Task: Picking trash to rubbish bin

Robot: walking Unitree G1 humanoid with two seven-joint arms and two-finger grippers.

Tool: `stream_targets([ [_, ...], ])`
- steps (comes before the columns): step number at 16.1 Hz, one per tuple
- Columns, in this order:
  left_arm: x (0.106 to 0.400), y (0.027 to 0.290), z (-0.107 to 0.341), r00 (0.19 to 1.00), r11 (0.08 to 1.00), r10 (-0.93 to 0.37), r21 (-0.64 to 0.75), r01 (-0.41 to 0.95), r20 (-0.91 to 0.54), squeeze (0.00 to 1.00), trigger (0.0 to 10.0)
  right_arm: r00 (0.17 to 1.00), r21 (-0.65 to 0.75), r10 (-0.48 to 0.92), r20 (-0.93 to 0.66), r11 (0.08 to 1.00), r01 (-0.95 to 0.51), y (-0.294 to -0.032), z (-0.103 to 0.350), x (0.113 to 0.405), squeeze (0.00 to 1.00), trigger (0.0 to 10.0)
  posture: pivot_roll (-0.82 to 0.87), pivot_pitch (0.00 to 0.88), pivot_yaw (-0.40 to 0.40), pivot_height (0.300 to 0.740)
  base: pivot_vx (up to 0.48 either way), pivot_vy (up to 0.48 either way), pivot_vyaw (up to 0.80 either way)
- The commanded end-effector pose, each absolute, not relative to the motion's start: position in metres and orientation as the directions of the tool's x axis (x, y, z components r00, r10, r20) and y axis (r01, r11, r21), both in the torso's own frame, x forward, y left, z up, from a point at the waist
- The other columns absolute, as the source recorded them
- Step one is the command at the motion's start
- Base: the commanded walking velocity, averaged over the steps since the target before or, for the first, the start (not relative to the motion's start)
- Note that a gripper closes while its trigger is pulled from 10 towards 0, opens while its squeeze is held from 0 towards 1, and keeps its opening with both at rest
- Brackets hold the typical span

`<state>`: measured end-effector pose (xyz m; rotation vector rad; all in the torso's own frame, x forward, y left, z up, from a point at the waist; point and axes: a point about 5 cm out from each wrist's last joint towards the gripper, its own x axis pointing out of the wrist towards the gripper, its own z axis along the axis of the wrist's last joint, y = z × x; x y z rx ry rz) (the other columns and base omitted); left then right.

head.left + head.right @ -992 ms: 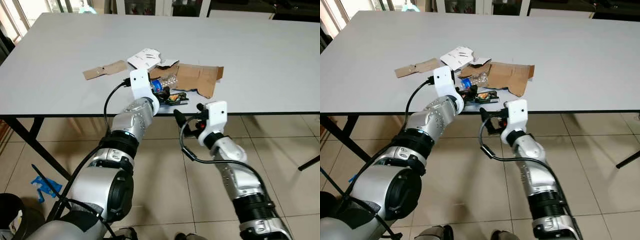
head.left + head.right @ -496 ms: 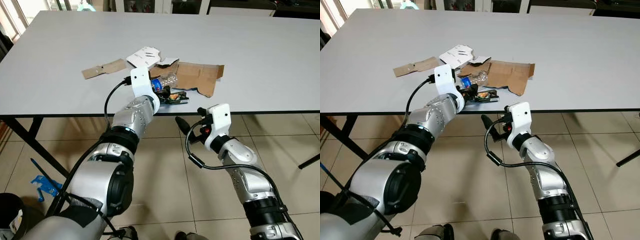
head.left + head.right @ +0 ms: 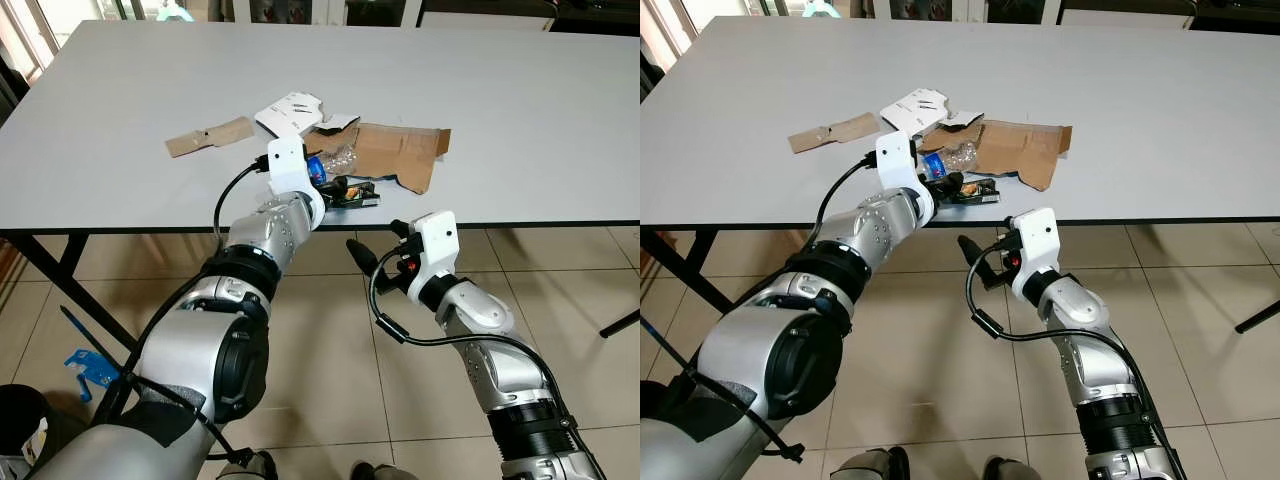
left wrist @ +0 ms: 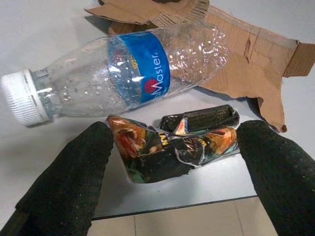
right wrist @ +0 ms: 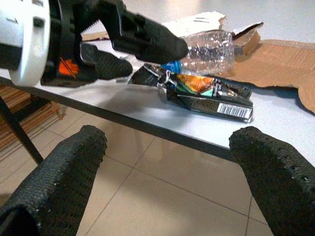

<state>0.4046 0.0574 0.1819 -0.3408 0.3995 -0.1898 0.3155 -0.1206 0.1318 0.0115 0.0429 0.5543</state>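
A crumpled dark snack wrapper (image 4: 172,147) lies near the table's front edge. A clear plastic bottle (image 4: 133,73) with a blue label and white cap lies on its side just behind it. My left gripper (image 3: 337,188) is open low over the table, one finger (image 4: 69,182) on each side of the wrapper, and I cannot tell whether they touch it. My right gripper (image 3: 378,240) is open in the air just above and in front of the table edge, facing the wrapper (image 5: 211,91), with nothing between its fingers (image 5: 74,162).
Torn brown cardboard (image 3: 400,155), a white carton (image 3: 290,110) and a cardboard strip (image 3: 208,137) lie behind the bottle on the grey table (image 3: 520,120). A dark round container (image 3: 20,425) and a blue scrap (image 3: 88,368) are on the tiled floor at the lower left.
My left gripper has barely moved, and its fingers flank the wrapper. My right gripper has barely moved.
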Motion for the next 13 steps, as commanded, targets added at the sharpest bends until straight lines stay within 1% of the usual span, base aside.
stream_targets([
  [1, 0.404, 0.054, 0.181, 0.891, 0.934, -0.247, -0.340, 0.114, -0.381, 0.00, 10.0, 0.845, 0.033, 0.533, -0.040, 0.846, -0.532, -0.122, 0.132, 0.313, 0.00, 10.0, -0.06, 0.129, -0.006, 0.740, 0.000, 0.000, 0.00],
  [6, 0.401, 0.047, 0.176, 0.885, 0.943, -0.240, -0.313, 0.114, -0.400, 0.00, 10.0, 0.846, 0.047, 0.532, -0.041, 0.847, -0.530, -0.120, 0.130, 0.309, 0.00, 10.0, -0.07, 0.131, 0.003, 0.740, 0.000, 0.000, 0.00],
  [13, 0.400, 0.038, 0.177, 0.900, 0.941, -0.232, -0.318, 0.113, -0.369, 0.00, 10.0, 0.843, 0.060, 0.536, -0.044, 0.844, -0.534, -0.116, 0.129, 0.305, 0.00, 10.0, -0.09, 0.142, 0.010, 0.740, 0.000, 0.000, 0.00],
])
